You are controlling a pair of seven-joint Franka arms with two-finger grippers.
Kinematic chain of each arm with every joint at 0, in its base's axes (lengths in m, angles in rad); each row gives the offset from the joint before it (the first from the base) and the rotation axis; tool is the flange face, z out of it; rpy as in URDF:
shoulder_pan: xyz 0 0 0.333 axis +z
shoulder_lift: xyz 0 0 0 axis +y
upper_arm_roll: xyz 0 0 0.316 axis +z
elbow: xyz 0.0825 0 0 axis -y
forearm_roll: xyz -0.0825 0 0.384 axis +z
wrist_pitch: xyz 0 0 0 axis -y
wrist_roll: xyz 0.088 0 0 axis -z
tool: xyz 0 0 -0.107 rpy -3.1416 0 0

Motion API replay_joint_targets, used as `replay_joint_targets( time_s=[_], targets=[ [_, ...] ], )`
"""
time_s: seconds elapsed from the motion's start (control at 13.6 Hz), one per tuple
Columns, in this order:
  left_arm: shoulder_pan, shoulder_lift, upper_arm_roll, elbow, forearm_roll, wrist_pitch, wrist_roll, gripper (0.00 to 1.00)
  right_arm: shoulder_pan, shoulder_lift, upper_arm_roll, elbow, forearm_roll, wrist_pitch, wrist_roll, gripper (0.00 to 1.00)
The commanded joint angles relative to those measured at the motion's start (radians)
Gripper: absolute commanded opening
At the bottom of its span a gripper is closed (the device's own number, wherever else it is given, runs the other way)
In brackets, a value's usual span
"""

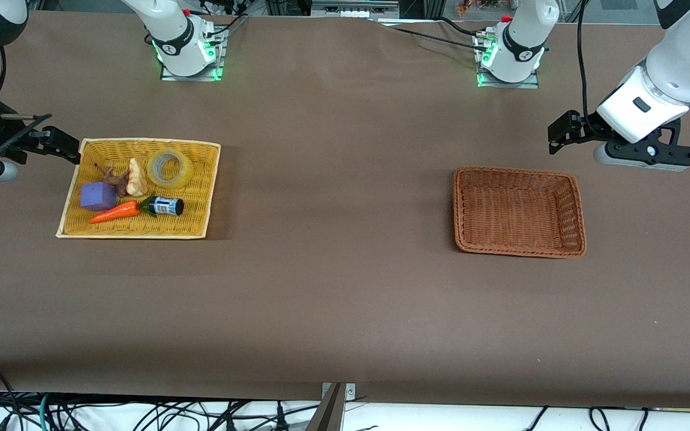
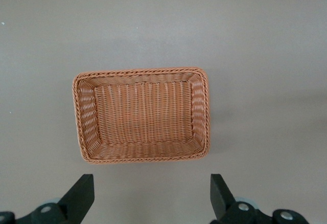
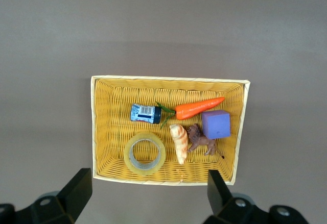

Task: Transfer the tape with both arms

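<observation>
The tape (image 1: 169, 168), a translucent yellowish ring, lies flat in the yellow wicker basket (image 1: 141, 236) toward the right arm's end of the table. It lies in the basket's part farther from the front camera. It also shows in the right wrist view (image 3: 145, 154). My right gripper (image 1: 60, 143) hangs open and empty in the air beside that basket (image 3: 168, 79), its fingers (image 3: 76, 188) wide apart. My left gripper (image 1: 560, 134) hangs open and empty beside the empty brown wicker basket (image 1: 516, 172), which also shows in the left wrist view (image 2: 140, 72).
The yellow basket also holds a purple cube (image 1: 98, 196), a carrot (image 1: 114, 212), a small dark labelled bottle (image 1: 167, 206), a brown toy animal (image 1: 118, 179) and a pale shell-like piece (image 1: 137, 177). Bare brown table lies between the two baskets.
</observation>
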Motion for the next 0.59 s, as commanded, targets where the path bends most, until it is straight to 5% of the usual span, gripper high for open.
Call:
replay_joint_targets(
  time_s=[0.0,0.51],
  targets=[
    [0.001,-0.003,-0.002,0.018,0.027,-0.023,0.006,1.0,-0.003,0.001,-0.003,0.005,-0.013,-0.012,-0.011,1.0],
    [0.001,-0.003,-0.01,0.019,0.027,-0.025,0.006,1.0,-0.002,0.02,-0.003,-0.006,-0.013,0.01,0.003,1.0]
  ],
)
